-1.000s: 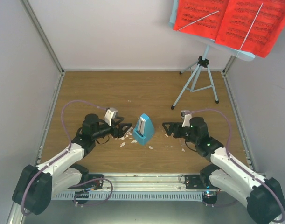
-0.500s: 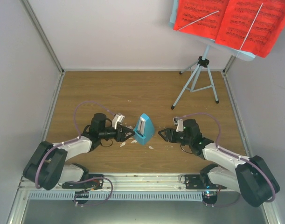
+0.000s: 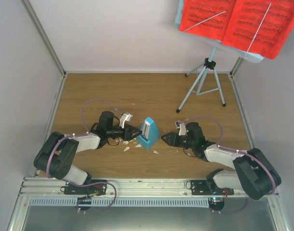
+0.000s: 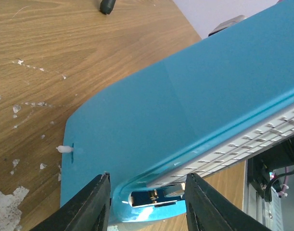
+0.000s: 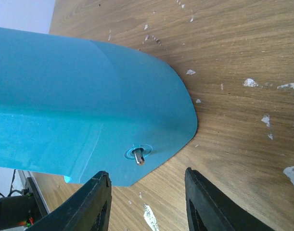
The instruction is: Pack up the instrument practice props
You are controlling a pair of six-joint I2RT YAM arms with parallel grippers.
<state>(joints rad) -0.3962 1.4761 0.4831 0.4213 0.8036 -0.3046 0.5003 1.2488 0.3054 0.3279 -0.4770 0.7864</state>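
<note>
The small blue box (image 3: 148, 133) stands upright at the middle of the wooden floor, its pale ruled face (image 3: 145, 129) turned to the front left. My left gripper (image 3: 135, 134) is open, its fingers either side of the box's lower corner (image 4: 151, 192). My right gripper (image 3: 165, 139) is open just right of the box (image 5: 79, 96), facing a small metal pin (image 5: 138, 156), not touching. The pale-blue music stand (image 3: 204, 82) stands at the back right on tripod legs and holds the red sheet-music pages (image 3: 238, 21). No clear triangular piece shows on its own.
Small white scraps (image 3: 127, 147) lie on the floor around the box, also seen in the wrist views (image 5: 250, 83). Grey walls and metal posts (image 3: 43, 38) close in the back and sides. A metal rail (image 3: 147, 185) runs along the near edge.
Both arms have stretched lower and moved inward to the blue box. The left gripper's fingers now straddle its corner. The box and stand have not moved.
</note>
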